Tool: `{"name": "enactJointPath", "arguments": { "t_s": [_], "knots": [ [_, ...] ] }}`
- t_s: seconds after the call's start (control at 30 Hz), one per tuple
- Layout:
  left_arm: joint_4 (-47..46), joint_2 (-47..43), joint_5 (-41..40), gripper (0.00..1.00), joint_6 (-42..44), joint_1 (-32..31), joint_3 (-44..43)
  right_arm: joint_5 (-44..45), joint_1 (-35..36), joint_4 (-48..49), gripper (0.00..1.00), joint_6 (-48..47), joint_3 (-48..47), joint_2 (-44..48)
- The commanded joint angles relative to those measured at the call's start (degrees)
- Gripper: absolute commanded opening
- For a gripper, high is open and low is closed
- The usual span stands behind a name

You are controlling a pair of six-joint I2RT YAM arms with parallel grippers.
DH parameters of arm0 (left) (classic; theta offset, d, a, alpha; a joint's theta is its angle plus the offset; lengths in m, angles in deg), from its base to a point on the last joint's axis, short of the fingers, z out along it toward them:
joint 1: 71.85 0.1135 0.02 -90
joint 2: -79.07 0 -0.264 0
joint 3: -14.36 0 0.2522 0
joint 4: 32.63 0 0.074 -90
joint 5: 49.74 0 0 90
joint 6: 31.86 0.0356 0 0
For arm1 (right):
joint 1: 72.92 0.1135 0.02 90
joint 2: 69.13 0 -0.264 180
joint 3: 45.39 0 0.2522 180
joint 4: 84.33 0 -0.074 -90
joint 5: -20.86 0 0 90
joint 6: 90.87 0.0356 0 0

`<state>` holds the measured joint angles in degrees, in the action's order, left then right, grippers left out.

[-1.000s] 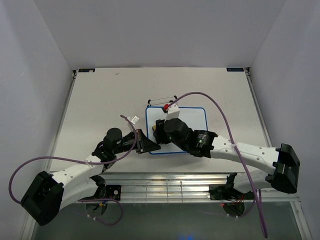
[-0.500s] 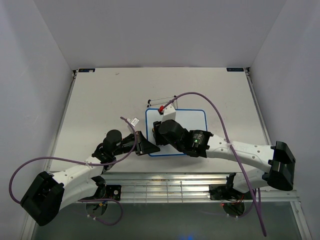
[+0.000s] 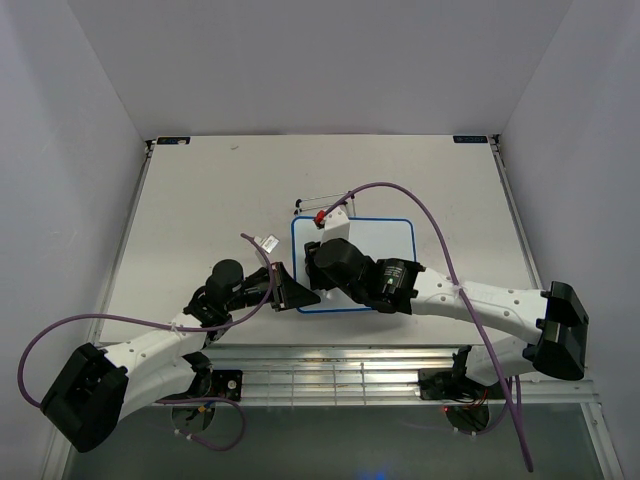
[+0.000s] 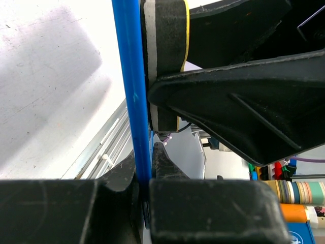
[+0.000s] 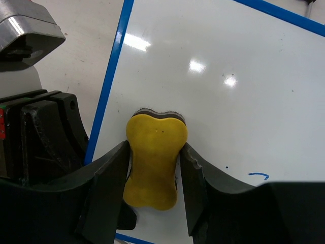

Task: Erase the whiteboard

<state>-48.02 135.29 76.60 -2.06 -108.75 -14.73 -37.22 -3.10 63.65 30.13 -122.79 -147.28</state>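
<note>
Top external | whiteboard (image 3: 385, 240) propped at a tilt mid-table (image 3: 200, 200), long axis left-right, glossy white, thin blue rounded frame | left gripper (image 3: 297, 292) pinching near-left frame edge | right gripper (image 5: 154, 155) squeezing bone-shaped yellow eraser (image 5: 156, 137) against board

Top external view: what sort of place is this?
Probably a lab robot cell: plain white walls box in the table, the left arm and right arm are bolted at its near edge, and tape rolls show in the left wrist view.

right arm (image 3: 490, 300): white links, black joints | purple cable (image 3: 376, 184) | right gripper (image 5: 155, 151) black
</note>
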Motion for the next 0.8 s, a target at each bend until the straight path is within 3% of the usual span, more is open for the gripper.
{"name": "enactJointPath", "arguments": {
  "t_s": [0.0, 0.27, 0.43, 0.63, 0.77],
  "knots": [
    [-9.17, -2.79, 2.42, 0.00, 1.58, -0.62, -1.10, 2.18, 0.31, -1.34, 0.50, -0.42, -2.19, -0.34],
    [-8.82, -2.18, 1.90, 0.00, 1.67, -0.62, -0.93, 3.32, 0.32, -2.57, 0.45, -0.07, -2.10, 0.02],
    [-8.82, -1.73, 1.63, 0.00, 1.58, -0.62, -0.75, 3.59, 0.31, -4.15, 0.30, 0.28, -3.16, -1.48],
    [-8.03, -2.79, 1.46, 0.00, 1.49, -0.62, -1.10, 5.87, -0.38, -5.90, 0.29, 0.99, -1.15, 0.79],
    [-5.49, -4.80, 1.98, 0.00, 1.76, -0.62, -1.98, 4.91, -5.30, -5.82, 0.29, 2.04, 7.28, 7.73]
  ]
}}
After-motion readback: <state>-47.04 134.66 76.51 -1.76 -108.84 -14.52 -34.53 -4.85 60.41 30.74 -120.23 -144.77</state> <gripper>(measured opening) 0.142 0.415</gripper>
